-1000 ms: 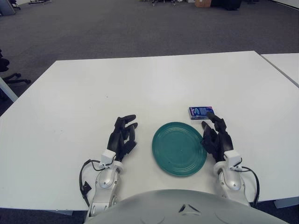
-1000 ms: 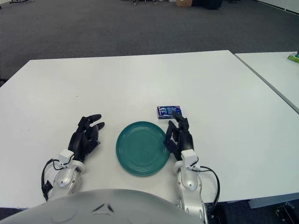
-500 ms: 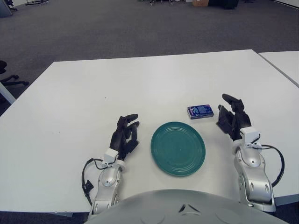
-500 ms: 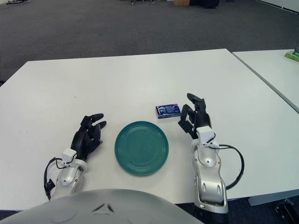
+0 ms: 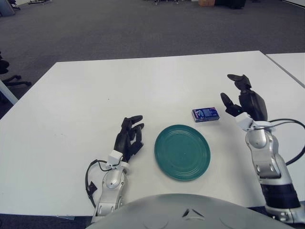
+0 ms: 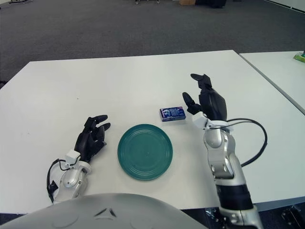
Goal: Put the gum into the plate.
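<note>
Gum (image 5: 205, 114) pack blue, print too small to read; lies flat on table (image 5: 143, 86), just beyond plate's (image 5: 182, 151) far right rim, apart from it. Right hand (image 5: 244, 100) raised right of gum, not touching, fingers spread, holding nothing. Left hand (image 5: 127, 139) left of plate, fingers loosely extended, nothing held. Robot body hides table's near edge.

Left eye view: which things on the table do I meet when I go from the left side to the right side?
left hand → green plate → gum pack → right hand, raised with its fingers spread, beside the gum pack.
</note>
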Controlling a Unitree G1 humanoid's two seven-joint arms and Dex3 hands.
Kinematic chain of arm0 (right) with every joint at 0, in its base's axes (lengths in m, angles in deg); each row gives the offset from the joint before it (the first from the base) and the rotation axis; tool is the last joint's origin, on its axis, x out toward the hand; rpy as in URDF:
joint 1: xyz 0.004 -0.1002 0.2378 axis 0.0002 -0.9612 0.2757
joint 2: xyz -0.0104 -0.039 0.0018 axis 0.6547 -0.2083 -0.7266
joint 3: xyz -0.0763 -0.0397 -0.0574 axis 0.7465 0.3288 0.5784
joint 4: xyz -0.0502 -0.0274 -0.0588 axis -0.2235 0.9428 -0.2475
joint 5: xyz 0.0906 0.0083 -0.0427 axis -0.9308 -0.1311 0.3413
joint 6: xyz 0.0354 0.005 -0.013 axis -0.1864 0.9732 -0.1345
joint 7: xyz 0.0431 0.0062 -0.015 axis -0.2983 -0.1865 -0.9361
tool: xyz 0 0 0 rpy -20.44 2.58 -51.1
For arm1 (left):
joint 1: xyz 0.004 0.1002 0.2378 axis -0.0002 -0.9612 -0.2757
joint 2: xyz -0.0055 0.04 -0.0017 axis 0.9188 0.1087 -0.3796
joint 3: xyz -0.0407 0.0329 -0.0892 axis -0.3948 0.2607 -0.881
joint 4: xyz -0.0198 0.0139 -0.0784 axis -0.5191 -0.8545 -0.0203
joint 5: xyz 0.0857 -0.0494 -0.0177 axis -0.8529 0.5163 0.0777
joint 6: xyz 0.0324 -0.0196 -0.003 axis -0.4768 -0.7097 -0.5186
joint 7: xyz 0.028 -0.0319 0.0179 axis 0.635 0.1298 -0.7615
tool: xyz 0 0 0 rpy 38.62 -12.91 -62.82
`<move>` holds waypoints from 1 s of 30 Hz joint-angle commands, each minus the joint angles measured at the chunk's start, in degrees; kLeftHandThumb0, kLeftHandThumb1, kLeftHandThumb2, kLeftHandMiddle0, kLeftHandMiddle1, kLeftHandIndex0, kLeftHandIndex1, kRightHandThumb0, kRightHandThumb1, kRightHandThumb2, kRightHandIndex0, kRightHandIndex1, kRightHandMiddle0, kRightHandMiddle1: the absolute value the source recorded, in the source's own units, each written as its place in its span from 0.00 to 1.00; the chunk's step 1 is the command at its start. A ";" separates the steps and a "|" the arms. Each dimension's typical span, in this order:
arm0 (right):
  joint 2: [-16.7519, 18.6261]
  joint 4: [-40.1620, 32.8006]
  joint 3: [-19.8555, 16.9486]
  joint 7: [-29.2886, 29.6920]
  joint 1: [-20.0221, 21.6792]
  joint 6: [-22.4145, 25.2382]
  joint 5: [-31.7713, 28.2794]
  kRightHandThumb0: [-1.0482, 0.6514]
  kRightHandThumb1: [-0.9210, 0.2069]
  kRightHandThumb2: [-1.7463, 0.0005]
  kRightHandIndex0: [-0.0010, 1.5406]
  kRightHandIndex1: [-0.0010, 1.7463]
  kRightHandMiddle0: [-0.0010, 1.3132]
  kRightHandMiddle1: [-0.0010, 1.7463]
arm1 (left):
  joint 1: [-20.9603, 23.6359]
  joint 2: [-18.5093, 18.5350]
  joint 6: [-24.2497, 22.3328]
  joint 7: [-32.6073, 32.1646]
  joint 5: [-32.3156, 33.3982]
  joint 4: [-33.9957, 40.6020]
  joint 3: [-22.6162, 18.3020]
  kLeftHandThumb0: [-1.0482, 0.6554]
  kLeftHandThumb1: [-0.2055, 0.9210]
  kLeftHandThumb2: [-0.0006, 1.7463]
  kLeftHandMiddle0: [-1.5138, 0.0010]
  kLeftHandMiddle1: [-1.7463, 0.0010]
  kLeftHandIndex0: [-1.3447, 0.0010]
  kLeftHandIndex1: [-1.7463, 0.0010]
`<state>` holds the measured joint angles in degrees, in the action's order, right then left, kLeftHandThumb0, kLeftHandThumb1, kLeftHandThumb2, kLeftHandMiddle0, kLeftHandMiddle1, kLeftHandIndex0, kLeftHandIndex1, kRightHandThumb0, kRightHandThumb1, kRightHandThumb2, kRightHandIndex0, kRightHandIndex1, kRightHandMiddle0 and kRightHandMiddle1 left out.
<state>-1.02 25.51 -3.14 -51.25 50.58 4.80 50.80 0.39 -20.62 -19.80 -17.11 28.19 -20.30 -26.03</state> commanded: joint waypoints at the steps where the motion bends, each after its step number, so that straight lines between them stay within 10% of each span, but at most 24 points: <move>1: -2.10 6.12 4.44 0.00 3.61 -0.62 6.10 0.19 0.00 0.70 0.24 0.00 0.00 0.37 | -0.34 0.15 -1.33 -0.22 -0.47 -1.99 0.25 0.22 1.00 0.43 0.77 0.57 0.83 0.40; 30: -6.15 17.83 16.25 -11.43 7.79 -3.56 10.86 0.21 0.00 0.70 0.21 0.01 0.00 0.30 | -1.00 -0.54 -0.23 -0.52 -0.50 -1.99 0.76 0.23 1.00 0.42 0.77 0.58 0.84 0.40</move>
<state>-6.33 41.35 11.86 -61.84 57.95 1.97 60.80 0.47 -21.31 -18.51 -17.40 27.92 -21.25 -25.35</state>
